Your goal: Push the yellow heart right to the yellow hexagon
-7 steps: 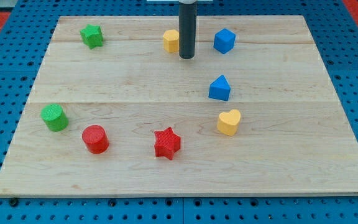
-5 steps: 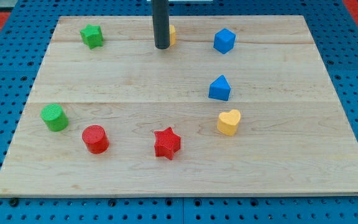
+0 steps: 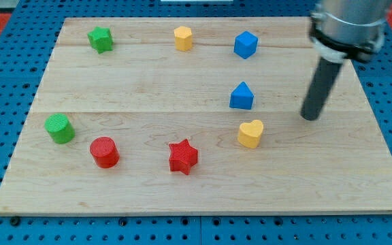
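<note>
The yellow heart (image 3: 250,133) lies on the wooden board right of centre, toward the view's bottom. The yellow hexagon (image 3: 183,38) sits near the board's top edge, well up and to the left of the heart. My tip (image 3: 309,117) rests on the board to the right of the heart and slightly above it, with a clear gap between them. The rod slants up to the view's top right.
A blue triangular block (image 3: 241,96) stands just above the heart. A blue cube (image 3: 246,45) is to the right of the hexagon. A red star (image 3: 183,156), red cylinder (image 3: 104,152), green cylinder (image 3: 59,128) and green star (image 3: 101,39) lie to the left.
My tip has moved from beside the yellow hexagon at the board's top down and far to the right, to a spot right of the yellow heart. The hexagon has moved slightly up and to the left.
</note>
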Robot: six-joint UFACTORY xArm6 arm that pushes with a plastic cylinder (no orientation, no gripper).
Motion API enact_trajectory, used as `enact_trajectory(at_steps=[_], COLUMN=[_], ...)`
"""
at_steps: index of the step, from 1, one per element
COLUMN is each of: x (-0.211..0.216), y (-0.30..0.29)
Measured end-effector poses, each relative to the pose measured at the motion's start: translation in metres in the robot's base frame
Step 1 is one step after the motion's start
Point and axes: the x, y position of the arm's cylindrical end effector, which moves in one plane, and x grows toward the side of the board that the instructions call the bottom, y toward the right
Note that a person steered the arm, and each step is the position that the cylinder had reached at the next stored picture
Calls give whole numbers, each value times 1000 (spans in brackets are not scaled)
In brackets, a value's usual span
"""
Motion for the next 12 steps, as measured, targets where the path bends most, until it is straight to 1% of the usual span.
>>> enact_trajectory(at_steps=[1,2,3,4,5,6,7,8,10,11,12], x=[56,28,17,29,4,-2,-49,-86,-154,-92,-104], y=[-75,-143,-162,-122,-89,-164,-203,-235,-185,-171,-146])
